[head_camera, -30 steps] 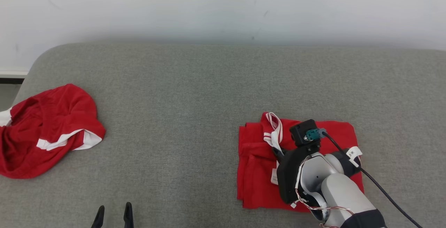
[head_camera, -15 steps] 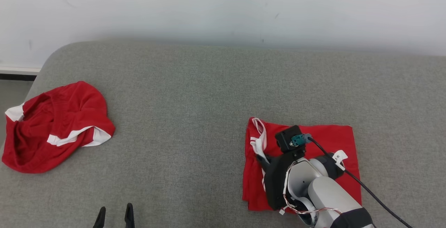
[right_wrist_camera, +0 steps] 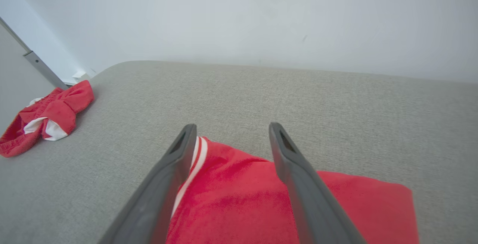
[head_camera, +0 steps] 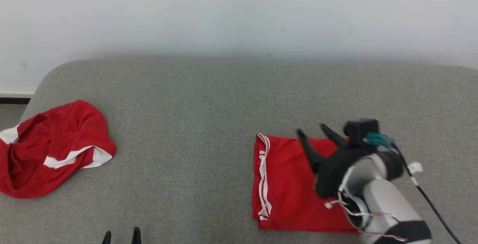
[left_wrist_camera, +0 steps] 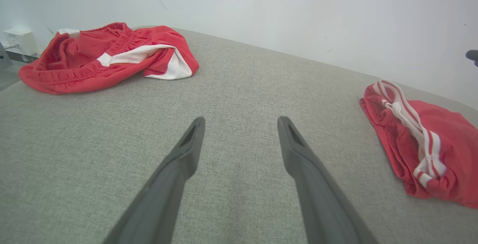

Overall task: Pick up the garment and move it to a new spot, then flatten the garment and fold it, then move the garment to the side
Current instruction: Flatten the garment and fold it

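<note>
The garment (head_camera: 287, 184) is red with white stripes along its left edge and lies folded flat on the grey cushioned surface (head_camera: 209, 109), at the right. My right gripper (head_camera: 312, 131) hovers open just above the garment's far edge, with nothing between its fingers. In the right wrist view the gripper (right_wrist_camera: 231, 126) spreads its jaws over the red cloth (right_wrist_camera: 261, 203). My left gripper (head_camera: 121, 236) stands open at the bottom edge, far from the garment. Its wrist view shows the open gripper (left_wrist_camera: 241, 121) over bare grey fabric, with the folded garment (left_wrist_camera: 422, 143) off to the right.
A second red and white garment (head_camera: 52, 154) lies crumpled at the surface's left edge, also seen as a crumpled heap (left_wrist_camera: 104, 55) and a small red heap (right_wrist_camera: 44, 117). A pale wall (head_camera: 239, 12) runs behind the surface. The surface's rounded left corner drops off beside the heap.
My right gripper has opened, let go of the garment and lifted back to the right. The garment now lies flatter, stripes along its left edge. The head camera shifted slightly.
</note>
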Tool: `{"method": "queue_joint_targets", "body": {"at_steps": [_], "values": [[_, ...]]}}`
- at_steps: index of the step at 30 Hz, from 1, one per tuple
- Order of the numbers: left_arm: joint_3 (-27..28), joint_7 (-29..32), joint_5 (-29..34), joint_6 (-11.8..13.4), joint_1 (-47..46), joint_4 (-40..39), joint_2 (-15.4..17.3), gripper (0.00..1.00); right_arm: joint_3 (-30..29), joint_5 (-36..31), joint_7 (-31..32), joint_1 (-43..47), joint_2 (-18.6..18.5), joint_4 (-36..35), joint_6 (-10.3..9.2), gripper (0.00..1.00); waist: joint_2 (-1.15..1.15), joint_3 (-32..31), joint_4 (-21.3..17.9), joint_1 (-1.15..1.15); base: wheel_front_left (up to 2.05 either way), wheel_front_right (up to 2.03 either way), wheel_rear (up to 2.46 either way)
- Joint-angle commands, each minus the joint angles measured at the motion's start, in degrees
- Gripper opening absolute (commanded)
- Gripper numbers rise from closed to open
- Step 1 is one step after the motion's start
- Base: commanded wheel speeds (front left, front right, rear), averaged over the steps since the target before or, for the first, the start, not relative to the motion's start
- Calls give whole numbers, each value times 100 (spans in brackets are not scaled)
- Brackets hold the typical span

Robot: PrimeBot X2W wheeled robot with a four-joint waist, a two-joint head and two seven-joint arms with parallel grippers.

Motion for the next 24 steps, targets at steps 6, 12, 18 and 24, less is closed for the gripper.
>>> {"method": "queue_joint_targets", "body": {"at_steps": [6,12,18,24], "values": [[-1,-17,-15,5,161,5,-10,100,-960,-671,-444,820,-257,-139,-17,100,0,-221,-84,0,0,0,0],[55,-17,-30,5,190,-11,-11,100,-1523,-1144,-1065,1558,-201,-487,-17,100,0,-309,-142,0,0,0,0],[144,-17,90,5,237,-27,-9,100,-1801,-1396,-1777,2356,-29,-773,-17,100,0,-419,-278,0,0,0,0],[300,-17,206,5,278,-73,-9,100,-1582,-1435,-2111,2743,97,-816,-17,100,0,-550,-526,0,0,0,0]]}}
